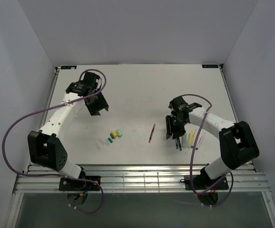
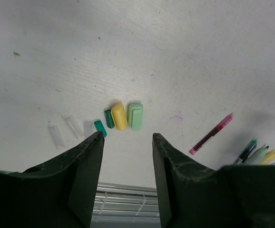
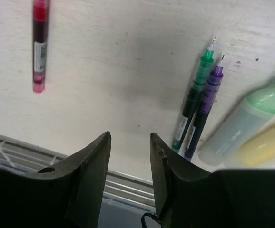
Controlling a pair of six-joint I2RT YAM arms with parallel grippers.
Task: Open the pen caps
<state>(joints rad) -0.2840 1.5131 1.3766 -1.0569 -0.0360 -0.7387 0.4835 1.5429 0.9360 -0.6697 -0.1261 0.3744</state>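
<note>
Pens and loose pen caps lie on a white desk, which we see from above and from each wrist. The caps sit in a short row left of centre. A yellow cap and a light green cap lie side by side, with two small teal caps beside them and clear caps further left.

The left claw hangs near this row, up and left of it in the overhead view. Its jaws are partly open and hold nothing. At lower right, the right claw hovers with a narrower gap, also empty. Just beside it lie a green pen and a purple pen with bare tips, a pale-green marker with its nib showing, and a yellow marker.

A red pen lies alone between the two groups, and we cannot tell whether it is capped. We judge that most caps are already off and that the red pen is likely the one left. The next move would call for one claw to pinch its thin barrel while the other grips the cap end and pulls along the pen's length.
</note>
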